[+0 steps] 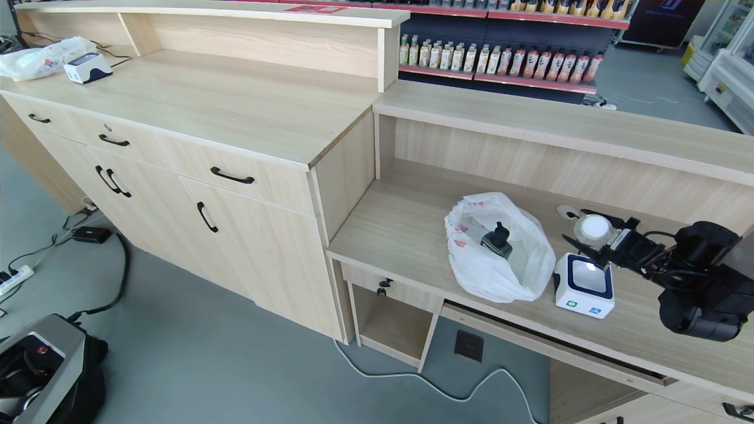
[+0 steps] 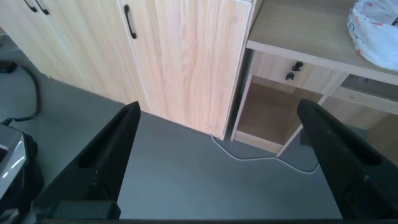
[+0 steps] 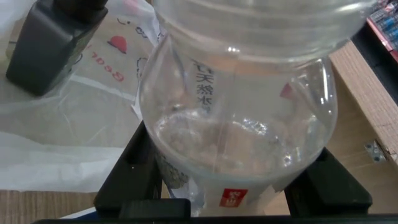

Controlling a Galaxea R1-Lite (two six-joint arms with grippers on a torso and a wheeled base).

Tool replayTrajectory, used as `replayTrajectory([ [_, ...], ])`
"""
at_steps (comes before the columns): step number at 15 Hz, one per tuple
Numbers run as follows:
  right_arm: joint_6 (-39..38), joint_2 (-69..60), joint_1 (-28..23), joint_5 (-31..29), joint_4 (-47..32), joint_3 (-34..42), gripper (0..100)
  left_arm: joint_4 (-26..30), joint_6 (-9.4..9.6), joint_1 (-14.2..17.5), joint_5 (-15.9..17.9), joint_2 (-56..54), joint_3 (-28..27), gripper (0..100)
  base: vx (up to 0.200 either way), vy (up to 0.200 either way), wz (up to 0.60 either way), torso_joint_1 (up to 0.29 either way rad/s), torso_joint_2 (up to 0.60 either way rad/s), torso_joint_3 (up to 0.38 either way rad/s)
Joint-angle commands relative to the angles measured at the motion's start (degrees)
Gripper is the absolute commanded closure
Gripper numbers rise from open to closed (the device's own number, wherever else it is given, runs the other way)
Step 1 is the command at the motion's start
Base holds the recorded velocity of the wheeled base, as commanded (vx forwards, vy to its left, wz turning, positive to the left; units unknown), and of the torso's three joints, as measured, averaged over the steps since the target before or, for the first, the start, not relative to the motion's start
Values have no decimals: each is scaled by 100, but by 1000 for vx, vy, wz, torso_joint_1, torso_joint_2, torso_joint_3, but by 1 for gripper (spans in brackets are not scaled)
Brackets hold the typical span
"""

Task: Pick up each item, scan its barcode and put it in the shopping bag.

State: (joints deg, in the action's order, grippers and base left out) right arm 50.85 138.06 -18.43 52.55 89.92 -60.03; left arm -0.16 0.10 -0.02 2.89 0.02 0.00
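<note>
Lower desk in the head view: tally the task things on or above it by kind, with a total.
shopping bag: 1
barcode scanner: 1
bottles: 2, the dark bottle inside the bag and the clear bottle held in the right gripper
Total: 4

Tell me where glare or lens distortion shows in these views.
Head view: the wide lens bows the edges of the counter, and the scanner glows white at its window. Right wrist view: highlights glint on the clear bottle in the right gripper; its curve warps what lies behind. Left wrist view: even light, no glare.
</note>
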Motion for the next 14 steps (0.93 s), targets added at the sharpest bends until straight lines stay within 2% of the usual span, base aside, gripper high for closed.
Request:
replayTrajectory([
  [1, -101, -227, 15, 0, 8, -27, 100, -2, -1, -6, 1, -2, 0, 0, 0, 0, 0, 0, 0, 0],
  [5, -2246, -1695, 24, -43, -132, 237, 100, -2, -1, -6, 1, -2, 0, 0, 0, 0, 0, 0, 0, 0],
  [7, -2887, -2371, -20, -96, -1020, 325, 100, -2, -1, -6, 1, -2, 0, 0, 0, 0, 0, 0, 0, 0],
  [9, -2984, -2855, -64, -1081, -2497, 536, 100, -2, -1, -6, 1, -2, 0, 0, 0, 0, 0, 0, 0, 0],
  [11, -3327, -2934, 6, -1959, -3499, 545, 100, -2, -1, 2, 1, -2, 0, 0, 0, 0, 0, 0, 0, 0],
  [14, -3608, -2846, 270, -2513, -3578, 545, 100, -2, -1, 2, 1, -2, 0, 0, 0, 0, 0, 0, 0, 0],
])
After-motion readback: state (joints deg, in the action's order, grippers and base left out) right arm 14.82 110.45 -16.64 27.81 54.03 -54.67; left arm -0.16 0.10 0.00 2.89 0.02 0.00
